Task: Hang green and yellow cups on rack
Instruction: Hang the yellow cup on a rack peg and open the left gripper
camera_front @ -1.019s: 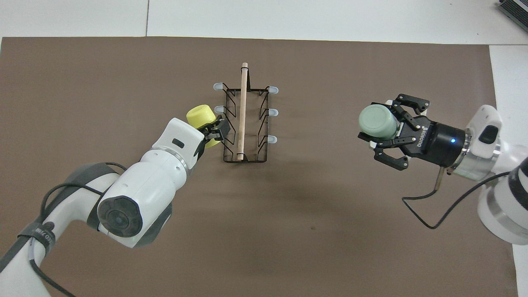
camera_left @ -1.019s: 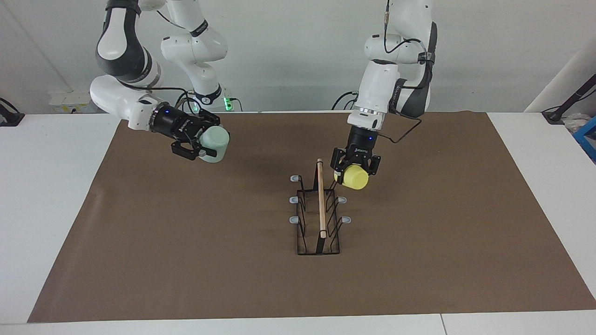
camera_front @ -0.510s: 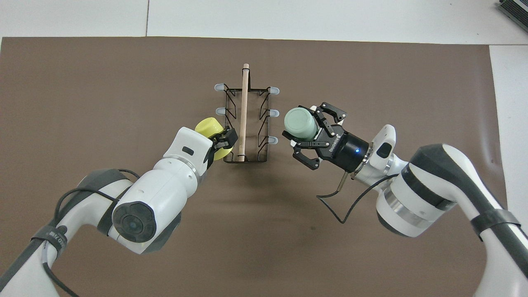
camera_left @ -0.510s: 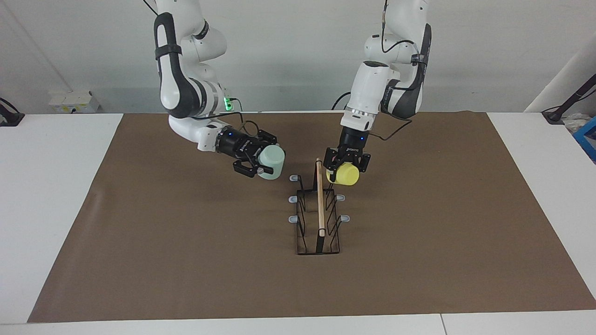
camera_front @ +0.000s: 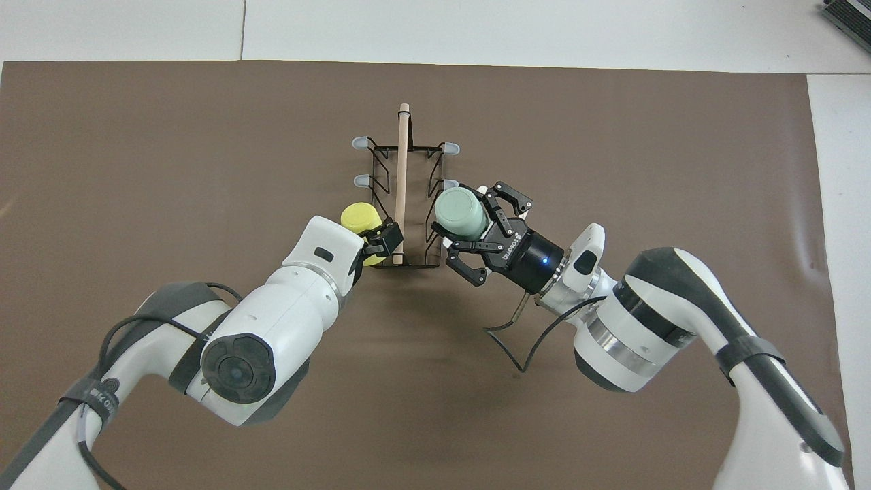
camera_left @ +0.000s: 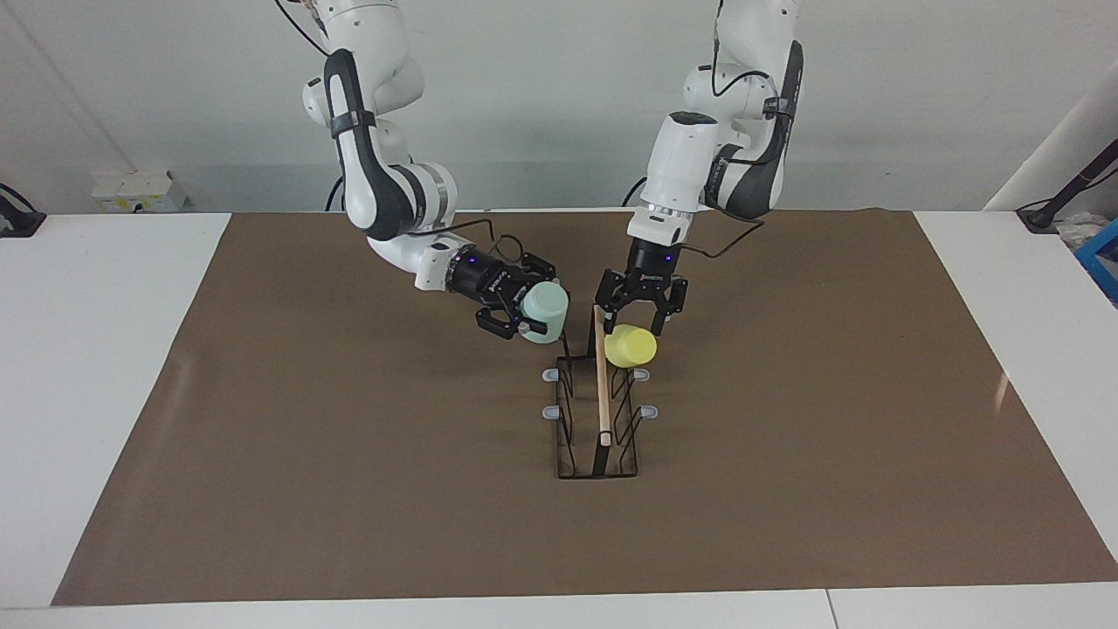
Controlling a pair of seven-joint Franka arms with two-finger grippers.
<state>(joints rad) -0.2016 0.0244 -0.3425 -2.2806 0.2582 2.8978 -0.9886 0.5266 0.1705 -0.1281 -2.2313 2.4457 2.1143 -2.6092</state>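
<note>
Cups sit at the robots' end of the rack [camera_left: 598, 411]; the yellow cup [camera_left: 631, 346] hangs on a prong on the side toward the left arm's end of the table, just below the left gripper [camera_left: 640, 307], whose fingers are spread and clear of it; the green cup [camera_left: 544, 313] is clamped in the right gripper [camera_left: 524, 307], over the rack's other side, beside its wooden rod [camera_left: 601, 376]; a brown mat [camera_left: 349, 454] lies beneath.
</note>
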